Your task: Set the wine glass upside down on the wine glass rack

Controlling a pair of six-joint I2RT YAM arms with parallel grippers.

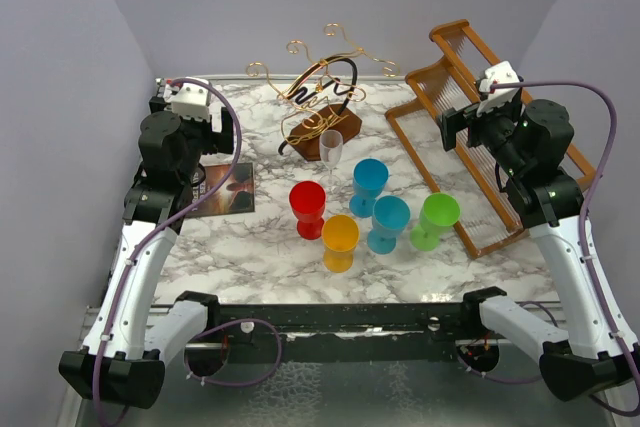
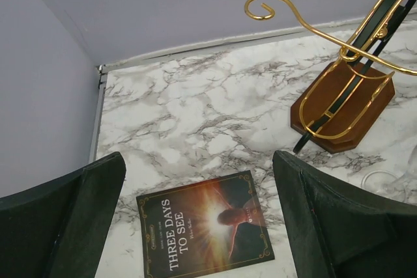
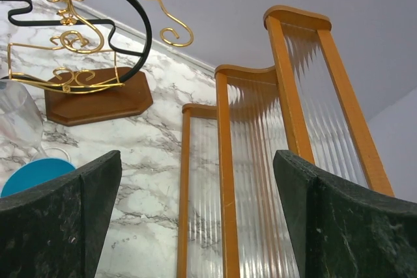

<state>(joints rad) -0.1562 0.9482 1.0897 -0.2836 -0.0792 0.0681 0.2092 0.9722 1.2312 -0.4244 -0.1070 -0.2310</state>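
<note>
Top view first: the wine glass (image 1: 331, 150) is standing upright on the marble table (image 1: 250, 247), just in front of the wine glass rack (image 1: 322, 97), which sits about halfway along the far edge. A bunch of coloured cups (image 1: 307, 205) huddle mid-table, a book (image 1: 228, 190) lies by the left edge, and a big slatted wooden rack (image 1: 470, 127) runs along the right edge. Left wrist view: the left gripper (image 2: 199, 226) has its fingers spread wide with nothing in them, hanging over the book. Right wrist view: the right gripper (image 3: 195, 219) is spread wide too and empty, over the slatted rack, with the glass just beside the gold rack's base.
</note>
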